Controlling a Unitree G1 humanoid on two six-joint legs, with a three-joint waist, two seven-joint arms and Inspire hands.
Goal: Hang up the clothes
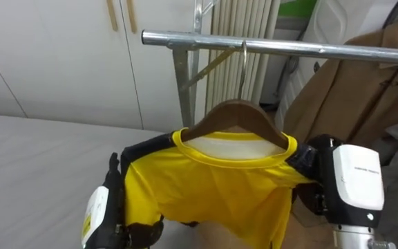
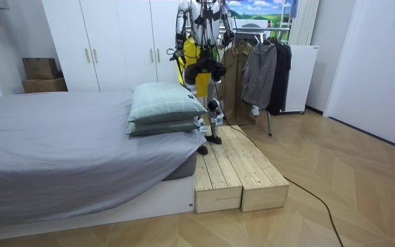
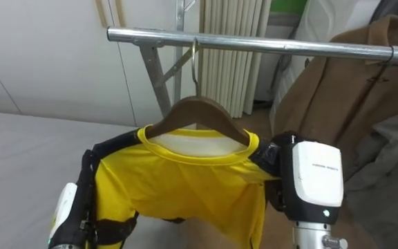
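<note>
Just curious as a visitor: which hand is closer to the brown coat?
Right. The right hand is just beside the brown coat; the left hand is beyond the yellow shirt, farther off.

The shirt (image 1: 213, 190) is bright yellow with dark shoulders, its hanger (image 1: 237, 114) dark brown, the rail (image 1: 282, 47) silvery grey, the coat (image 1: 351, 90) tan, the bed cover (image 1: 33, 152) plain pale grey.

Count: 1 yellow shirt (image 1: 213, 187), 1 wooden hanger (image 1: 237, 114), 1 metal rail (image 1: 289, 47). 3 other garments (image 2: 259, 72) toward the rail's end at the room view's right. 1 bed (image 2: 60, 144), 2 pillows (image 2: 164, 103) stacked at its corner nearest the rail. 2 wooden platforms (image 2: 218, 171) side by side along the bed's edge. 2 cardboard boxes (image 2: 41, 68), stacked.
</note>
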